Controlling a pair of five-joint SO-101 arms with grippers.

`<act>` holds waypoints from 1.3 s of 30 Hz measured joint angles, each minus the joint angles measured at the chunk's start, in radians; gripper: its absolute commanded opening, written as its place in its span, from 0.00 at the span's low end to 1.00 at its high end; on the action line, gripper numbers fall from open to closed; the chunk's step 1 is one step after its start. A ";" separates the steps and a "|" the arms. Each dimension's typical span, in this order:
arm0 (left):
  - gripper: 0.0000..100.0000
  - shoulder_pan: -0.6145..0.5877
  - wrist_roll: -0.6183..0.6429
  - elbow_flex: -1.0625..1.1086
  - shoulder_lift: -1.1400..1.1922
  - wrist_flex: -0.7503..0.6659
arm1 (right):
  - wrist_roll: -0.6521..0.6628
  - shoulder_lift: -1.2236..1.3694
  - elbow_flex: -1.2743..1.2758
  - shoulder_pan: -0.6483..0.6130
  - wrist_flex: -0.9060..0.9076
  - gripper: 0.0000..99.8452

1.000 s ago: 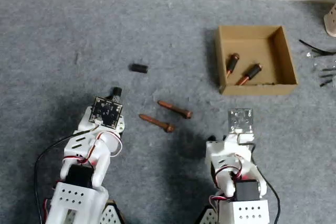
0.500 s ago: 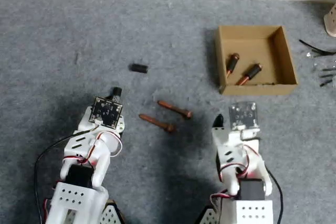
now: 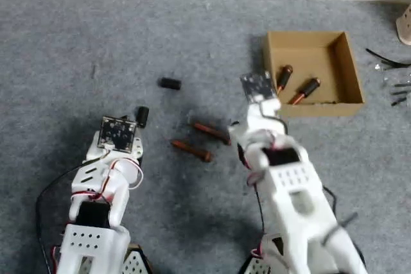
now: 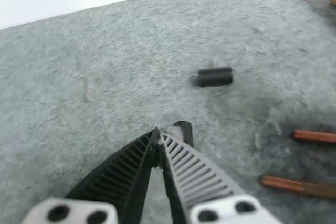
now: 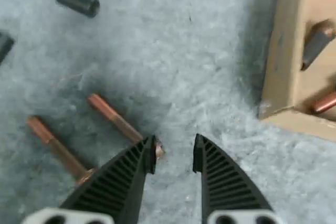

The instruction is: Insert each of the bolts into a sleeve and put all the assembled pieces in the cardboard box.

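Two copper bolts lie side by side mid-table, the farther bolt (image 3: pixel 210 132) (image 5: pixel 122 123) and the nearer bolt (image 3: pixel 191 150) (image 5: pixel 56 148). My right gripper (image 5: pixel 174 152) is open well above the carpet, one fingertip beside the farther bolt's head. One black sleeve (image 3: pixel 142 116) (image 4: pixel 182 129) stands just past the tips of my left gripper (image 4: pixel 158 137), which is shut with nothing between its fingers. A second sleeve (image 3: pixel 169 83) (image 4: pixel 212 76) lies farther out. The cardboard box (image 3: pixel 314 108) (image 5: pixel 286 51) holds two assembled pieces (image 3: pixel 283 78) (image 3: pixel 306 90).
The right arm (image 3: pixel 282 171) stretches diagonally across the table toward the bolts, close to the box's near left corner. Loose black and clear bits (image 3: pixel 393 81) lie at the right edge. Grey carpet covers the table, open at the far left.
The right arm swung forward and left from the table's front to over the bolts. The left arm shifted slightly leftward, with the sleeve still just past its tips.
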 measured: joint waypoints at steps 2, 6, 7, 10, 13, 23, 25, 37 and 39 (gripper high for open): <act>0.01 -0.023 0.003 -0.005 0.002 0.000 | 0.000 0.107 -0.035 0.005 -0.017 0.11; 0.02 -0.061 0.003 -0.029 0.002 0.000 | 0.000 0.176 -0.009 0.060 -0.110 0.11; 0.03 -0.061 0.003 -0.029 0.002 0.000 | 0.000 0.176 0.012 0.064 -0.141 0.11; 0.03 -0.063 0.003 -0.037 0.002 0.000 | 0.000 0.176 0.068 0.071 -0.210 0.11; 0.03 -0.063 0.003 -0.048 0.002 0.002 | -0.002 0.167 0.087 0.072 -0.229 0.11; 0.03 -0.063 0.037 -0.206 0.276 0.028 | -0.002 0.164 0.089 0.072 -0.230 0.11; 0.03 -0.063 0.046 -0.259 0.387 0.028 | -0.002 0.164 0.089 0.072 -0.230 0.11; 0.12 -0.044 -0.147 -0.898 1.166 0.083 | -0.002 0.164 0.095 0.072 -0.230 0.11; 0.13 -0.011 -0.281 -1.043 1.295 0.149 | -0.002 0.164 0.095 0.072 -0.230 0.11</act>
